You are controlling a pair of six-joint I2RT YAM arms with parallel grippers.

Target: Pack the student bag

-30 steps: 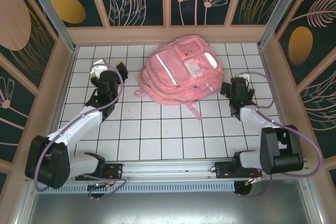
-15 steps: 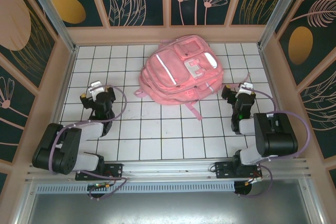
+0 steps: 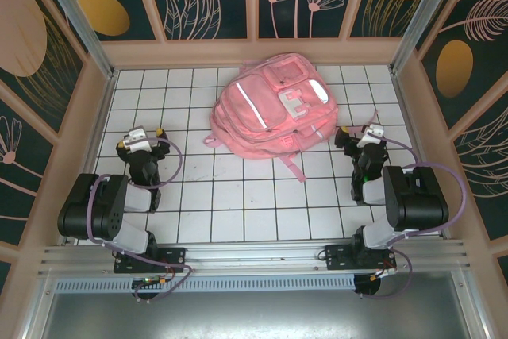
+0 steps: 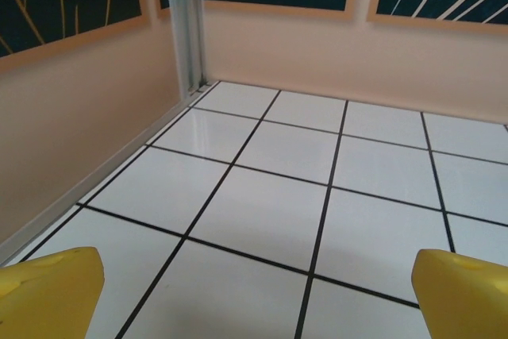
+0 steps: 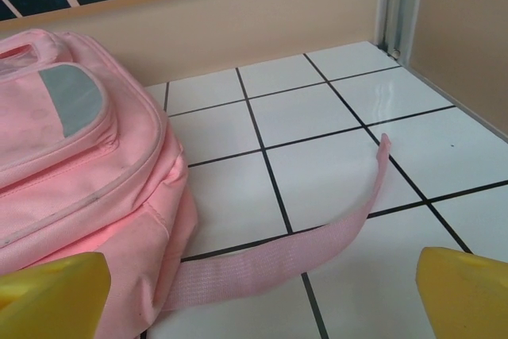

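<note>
The student bag (image 3: 270, 109), a big soft pink backpack with pale stripes, lies flat on the white tiled floor at the back centre. A loose pink strap (image 3: 292, 166) trails toward the front. My left gripper (image 3: 140, 136) stands open near the left wall, well apart from the bag, with bare tiles between its yellow fingertips (image 4: 49, 291). My right gripper (image 3: 361, 131) is open just right of the bag. In the right wrist view the bag (image 5: 71, 156) fills the left, and another strap (image 5: 317, 244) lies on the floor ahead of the open gripper (image 5: 258, 299).
Beige walls (image 3: 87, 117) enclose the tiled floor (image 3: 238, 196) on the left, back and right. An aluminium post (image 4: 184, 29) stands in the back left corner. Both arms are folded back near their bases at the front rail (image 3: 254, 256).
The left arm has folded back from an outstretched pose, drawing its gripper toward the front left. The right gripper has turned almost in place. The bag has not moved.
</note>
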